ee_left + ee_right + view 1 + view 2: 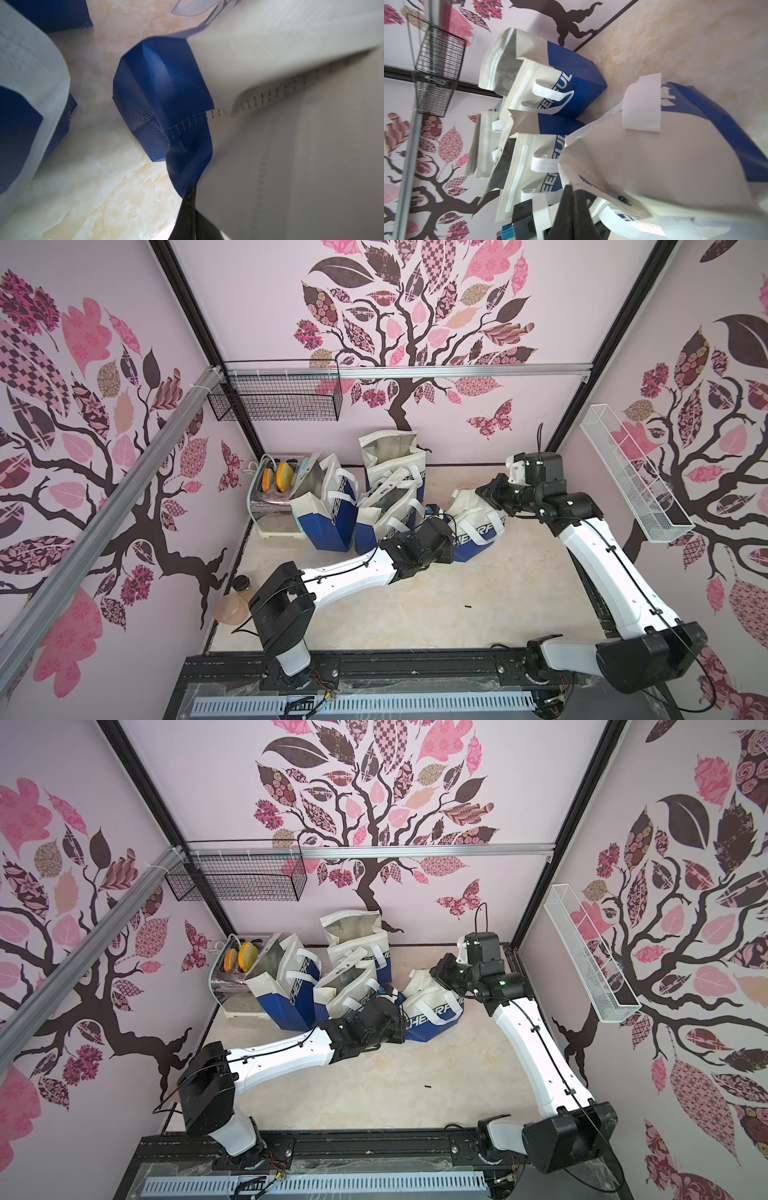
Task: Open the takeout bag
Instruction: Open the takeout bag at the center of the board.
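Left wrist view: left gripper, black fingers pressed together, clamped on a side fold of the white-and-blue non-woven takeout bag. A stitched seam runs across the fold. The bag's blue base sits on the cream marble-patterned bench

Right wrist view: right gripper, jaws together, pinching the bag's white rim; a white strap handle lies across the bag's face

Both top views: the takeout bag is toward the far right of the bench, leaning, top crumpled. It sits between the two arms. The left gripper is on its near left side, with the fingertips hidden under the wrist. The right gripper is at its far right top

Three more bags of the same kind stand just left of it, mouths gaping, silver lining showing. A chrome toaster with two orange-edged slices sits in the far left corner. At the left edge are a pinkish translucent bowl and a dark-lidded jar
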Controlling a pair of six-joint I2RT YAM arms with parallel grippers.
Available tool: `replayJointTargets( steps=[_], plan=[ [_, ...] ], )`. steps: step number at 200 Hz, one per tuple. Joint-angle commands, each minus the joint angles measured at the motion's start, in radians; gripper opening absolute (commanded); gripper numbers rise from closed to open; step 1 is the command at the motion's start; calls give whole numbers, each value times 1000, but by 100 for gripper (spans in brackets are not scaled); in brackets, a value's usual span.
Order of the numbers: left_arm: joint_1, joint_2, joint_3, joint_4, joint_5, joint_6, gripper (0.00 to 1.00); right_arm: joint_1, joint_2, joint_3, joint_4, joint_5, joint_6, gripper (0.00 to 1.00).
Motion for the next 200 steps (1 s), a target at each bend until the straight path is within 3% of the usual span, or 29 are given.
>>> replayJointTargets(
  steps=[1,18,37,81,99,122,143,180,200],
  plan=[
    [-11,54,-12,-215,7,26,0,24,24,144,-54,169,-117,0],
    [-15,60,-2,-219,5,33,0,31,65,197,-127,177,-118,0],
    [-15,58,4,-207,4,27,0,32,84,193,-117,92,-100,0],
    [-14,55,62,-193,33,38,0,33,77,64,27,-202,-25,0],
    [-8,56,95,-195,54,48,0,33,70,35,29,-282,-63,28],
    [4,53,124,-207,71,50,0,13,36,24,-16,-301,-157,49],
    [8,47,138,-216,88,63,0,-45,1,35,-69,-279,-240,54],
    [9,39,138,-220,102,81,0,-45,-30,94,-129,-31,-476,59],
    [9,29,131,-222,111,91,0,9,-75,46,-82,133,-703,65]
  ],
)
